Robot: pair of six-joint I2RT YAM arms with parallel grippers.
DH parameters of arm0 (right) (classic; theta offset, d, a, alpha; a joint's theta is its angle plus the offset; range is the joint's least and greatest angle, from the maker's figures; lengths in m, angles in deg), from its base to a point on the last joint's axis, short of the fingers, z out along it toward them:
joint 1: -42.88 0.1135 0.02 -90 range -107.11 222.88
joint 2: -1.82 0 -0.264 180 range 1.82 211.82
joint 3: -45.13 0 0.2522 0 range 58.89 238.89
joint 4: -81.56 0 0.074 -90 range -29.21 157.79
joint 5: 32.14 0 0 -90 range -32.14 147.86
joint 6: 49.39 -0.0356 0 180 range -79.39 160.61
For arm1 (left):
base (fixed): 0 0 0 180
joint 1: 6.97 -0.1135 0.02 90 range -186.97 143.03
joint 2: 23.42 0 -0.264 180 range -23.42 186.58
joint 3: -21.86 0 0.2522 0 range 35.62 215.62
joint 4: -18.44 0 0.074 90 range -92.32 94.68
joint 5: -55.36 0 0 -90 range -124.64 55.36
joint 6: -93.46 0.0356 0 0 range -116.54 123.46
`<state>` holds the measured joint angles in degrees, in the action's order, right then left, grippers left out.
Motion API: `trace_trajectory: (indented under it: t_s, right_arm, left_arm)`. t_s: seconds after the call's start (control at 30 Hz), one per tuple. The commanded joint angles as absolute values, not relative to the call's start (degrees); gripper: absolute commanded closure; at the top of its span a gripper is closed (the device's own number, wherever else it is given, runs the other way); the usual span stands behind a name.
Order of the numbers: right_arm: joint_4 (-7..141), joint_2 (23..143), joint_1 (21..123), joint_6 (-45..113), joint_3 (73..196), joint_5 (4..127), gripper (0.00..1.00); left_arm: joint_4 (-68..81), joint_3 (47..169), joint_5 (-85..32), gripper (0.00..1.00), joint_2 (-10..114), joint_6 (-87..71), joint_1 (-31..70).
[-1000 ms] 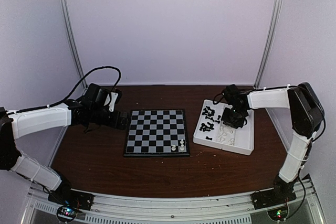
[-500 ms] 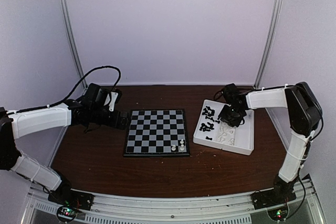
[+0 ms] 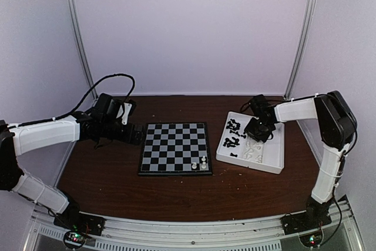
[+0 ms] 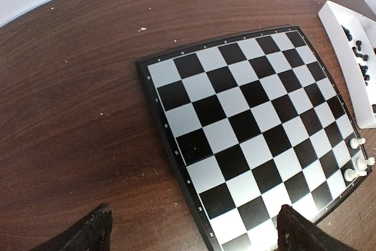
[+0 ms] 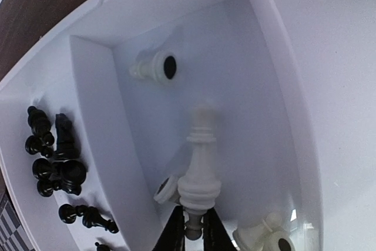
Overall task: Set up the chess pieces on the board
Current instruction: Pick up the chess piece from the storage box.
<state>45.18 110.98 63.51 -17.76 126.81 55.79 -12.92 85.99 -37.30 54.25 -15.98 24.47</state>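
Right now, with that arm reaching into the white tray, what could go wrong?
The right gripper pinches a small white piece by a thin bit, deep in the tray; it could slip or twist free when lifted. A taller white piece lies close beside it and might get dragged along. On the board, three white pieces already stand crowded in one corner; setting another down there could topple them.

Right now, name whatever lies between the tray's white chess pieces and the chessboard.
The white plastic tray's divider wall and the small black plastic chess pieces beyond it, toward the black-and-grey chequered board.
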Motion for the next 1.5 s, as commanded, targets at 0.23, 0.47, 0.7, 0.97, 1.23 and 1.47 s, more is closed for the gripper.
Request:
trace_trajectory:
  t_s: [0.23, 0.47, 0.7, 0.97, 1.23, 1.47]
  right_arm:
    - [42.57, 106.02, 61.65, -9.94, 124.99, 55.51, 1.00]
    - [40.98, 100.70, 60.10, 2.77, 122.96, 62.52, 1.00]
    - [33.87, 104.05, 58.27, 15.01, 126.02, 83.56, 1.00]
    - [39.42, 107.34, 58.25, 13.78, 124.49, 96.58, 1.00]
    - [39.87, 106.50, 58.18, 13.04, 124.90, 97.21, 1.00]
    - [38.71, 102.57, 58.33, 16.14, 124.93, 99.08, 1.00]
  left_arm:
    - [-10.79, 86.50, -37.60, 0.02, 53.54, -15.35, 24.17]
    - [-10.85, 86.52, -36.95, 0.02, 53.14, -15.44, 24.18]
    - [-10.08, 86.31, -35.64, 0.02, 53.57, -16.06, 24.22]
    - [-9.98, 85.76, -34.86, 0.02, 52.86, -16.68, 24.23]
    - [-10.38, 85.41, -35.57, 0.02, 52.32, -16.49, 24.23]
    - [-10.16, 86.36, -35.14, 0.02, 53.29, -16.23, 24.19]
